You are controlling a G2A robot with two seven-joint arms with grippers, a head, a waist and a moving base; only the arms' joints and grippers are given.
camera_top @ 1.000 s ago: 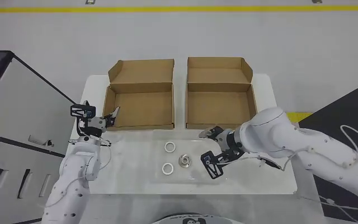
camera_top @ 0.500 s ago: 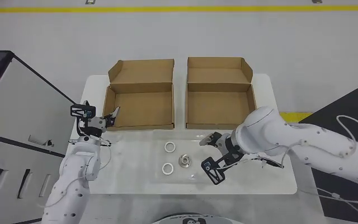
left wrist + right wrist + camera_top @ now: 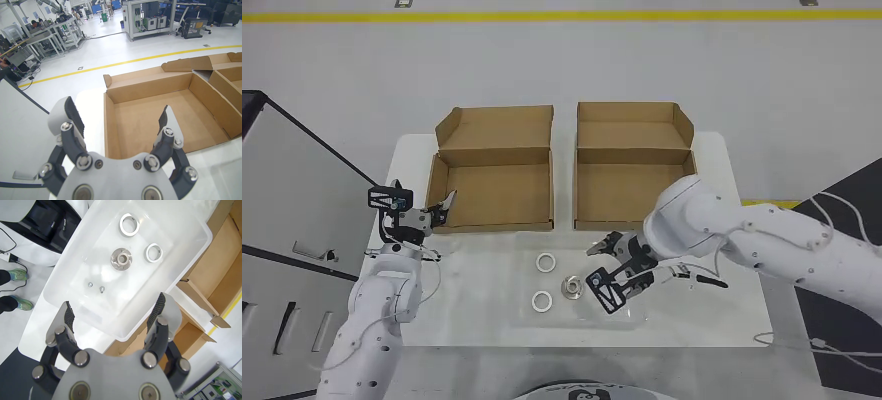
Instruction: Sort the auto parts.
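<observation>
The right gripper [image 3: 114, 307] hangs with its two ribbed black pads spread wide and nothing between them, over the near end of a shallow translucent white plastic tray [image 3: 143, 281] that holds all the parts. Just ahead of its fingertips lie two tiny silver bolts [image 3: 90, 284], close together. Beyond them sits a grey metal hub with a round flange and a raised central collar [image 3: 122, 259]. Farther out again are two flat silver metal rings [image 3: 154, 252], both on the same side of the hub and well apart from it. All of these are probably rigid, smooth and slippery, and dense for their size. The hub looks the easiest to take, since its upright collar gives the pads two opposed walls to close on, while the thin flange lies flush on the tray. The rings sit low, so a pinch across the outer edge, or one pad inside the bore, seems the likely hold, and either could skid on the slick tray floor. The bolts are small enough to roll or slip out. Two open brown cardboard boxes lie off to one finger's side; the left gripper [image 3: 119, 109], also spread and empty, hovers at the near corner of the left box [image 3: 147, 91].
</observation>
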